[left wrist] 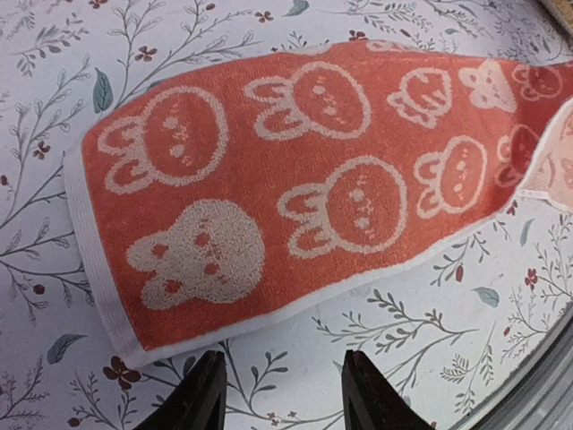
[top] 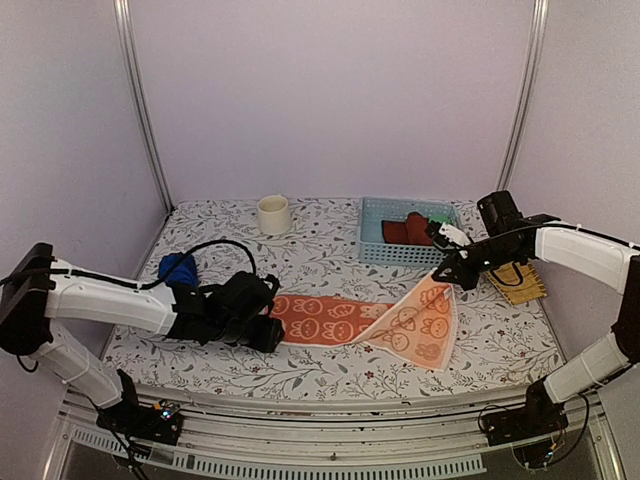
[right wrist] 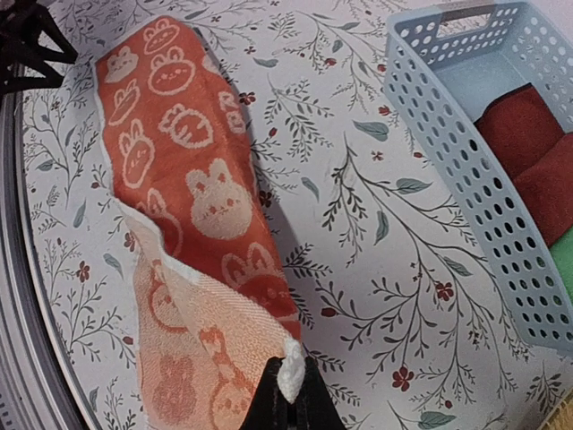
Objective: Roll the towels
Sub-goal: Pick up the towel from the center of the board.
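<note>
The right pincer [right wrist: 288, 387] pinches the orange towel [right wrist: 192, 179] by a corner, probably to spread it flat. The left pincer [left wrist: 282, 365] is open, and the towel end just ahead of it needs gripping next.

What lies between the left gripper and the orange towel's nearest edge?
Only bare floral tablecloth separates the left gripper from the orange towel, shown in the left wrist view.

Several towels [top: 340, 320] [top: 178, 268], 1 cup [top: 273, 215], 1 basket [top: 390, 254]

Lab test booth: bare lilac wall panels [top: 330, 100], metal corner posts [top: 143, 110], floral-covered table [top: 320, 250], aluminium rail [top: 330, 455].
</note>
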